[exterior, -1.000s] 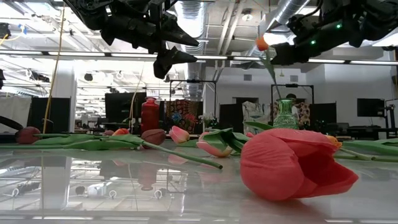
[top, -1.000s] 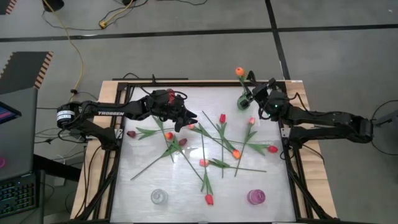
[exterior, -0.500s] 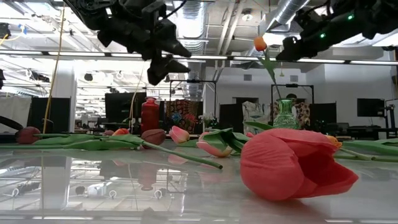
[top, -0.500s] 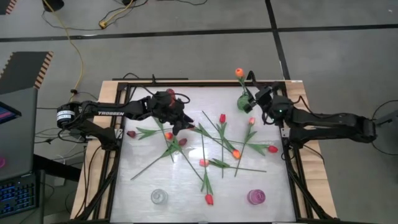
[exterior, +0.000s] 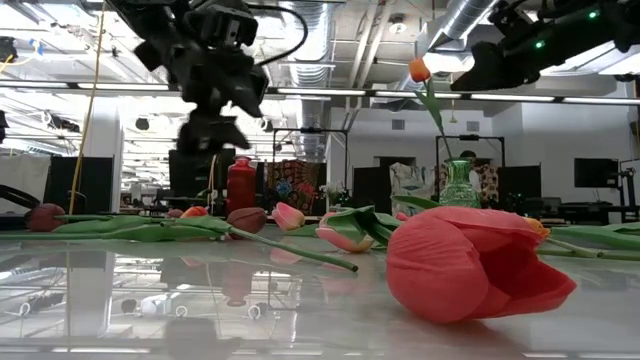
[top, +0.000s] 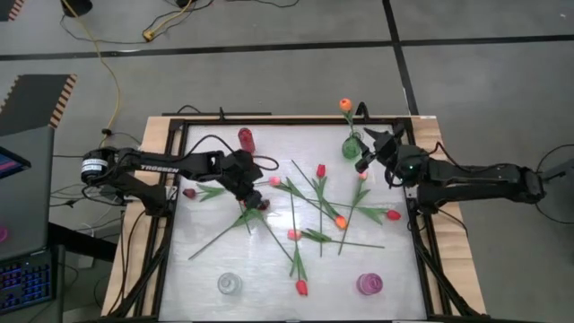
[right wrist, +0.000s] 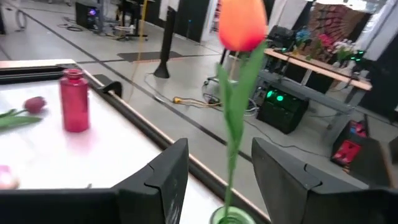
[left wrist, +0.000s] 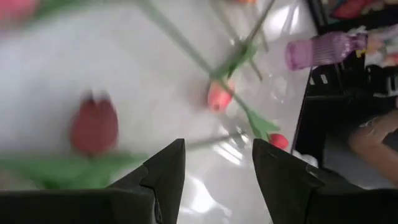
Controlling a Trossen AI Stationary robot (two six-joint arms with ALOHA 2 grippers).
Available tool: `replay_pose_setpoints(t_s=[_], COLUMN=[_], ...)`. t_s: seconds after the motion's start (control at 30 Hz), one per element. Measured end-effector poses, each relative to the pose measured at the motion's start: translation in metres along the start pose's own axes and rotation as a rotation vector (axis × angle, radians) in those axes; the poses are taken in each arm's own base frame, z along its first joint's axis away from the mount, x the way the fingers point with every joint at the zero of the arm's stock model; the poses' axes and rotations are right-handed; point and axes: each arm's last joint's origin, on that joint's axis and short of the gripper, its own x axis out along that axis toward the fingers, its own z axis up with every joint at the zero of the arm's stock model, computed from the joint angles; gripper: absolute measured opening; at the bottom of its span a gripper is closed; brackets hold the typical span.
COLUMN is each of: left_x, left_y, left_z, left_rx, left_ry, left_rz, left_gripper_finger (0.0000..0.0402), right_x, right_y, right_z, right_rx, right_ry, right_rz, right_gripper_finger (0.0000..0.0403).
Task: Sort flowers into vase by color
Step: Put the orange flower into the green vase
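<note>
A: What moved?

B: Left gripper [top: 254,191] dropped from near the red vase [top: 245,138] down into the scattered flowers [top: 305,211], now fingers apart over a maroon tulip [left wrist: 94,125]. Red vase is uncovered in the high view now.

A: Right side?

B: Right gripper [top: 369,154] backed off the green vase [top: 351,148], jaws apart. The orange tulip [top: 344,105] stands in it unheld.

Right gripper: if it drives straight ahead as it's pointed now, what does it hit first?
Most likely the orange tulip: its stem rises between the open fingers of the right gripper, out of the green vase. Depth is hard to judge; the gripper seems close to the stem, not touching.
</note>
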Motion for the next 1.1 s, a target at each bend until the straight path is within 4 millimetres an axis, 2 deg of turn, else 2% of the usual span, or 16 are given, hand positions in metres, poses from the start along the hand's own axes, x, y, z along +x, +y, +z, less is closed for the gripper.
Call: replay_pose_setpoints(t_s=[0.2, 0.4, 0.6, 0.9, 1.1], left_x=[0.008, 0.016, 0.037, 0.068, 0.080], left_y=[-0.009, -0.014, -0.015, 0.003, 0.014], left_z=[-0.014, -0.022, -0.026, -0.027, -0.027], left_rx=[-0.246, -0.399, -0.511, -0.654, -0.753], left_ry=[0.030, -0.016, -0.006, 0.029, 0.066], left_rz=[0.040, 0.092, 0.090, 0.171, 0.194], left_gripper_finger=[0.0174, 0.0174, 0.0174, 0.0174, 0.0174], right_x=[-0.006, -0.012, -0.016, -0.022, -0.026], right_y=[0.008, 0.015, 0.020, 0.025, 0.028], right_z=[0.001, 0.002, 0.003, 0.003, 0.004], right_rx=[-0.003, -0.008, -0.011, -0.015, -0.019], right_ry=[-0.013, -0.026, -0.035, -0.046, -0.052], right_rz=[0.063, 0.119, 0.159, 0.208, 0.236], right_gripper_finger=[0.0203, 0.0203, 0.0203, 0.0203, 0.0203])
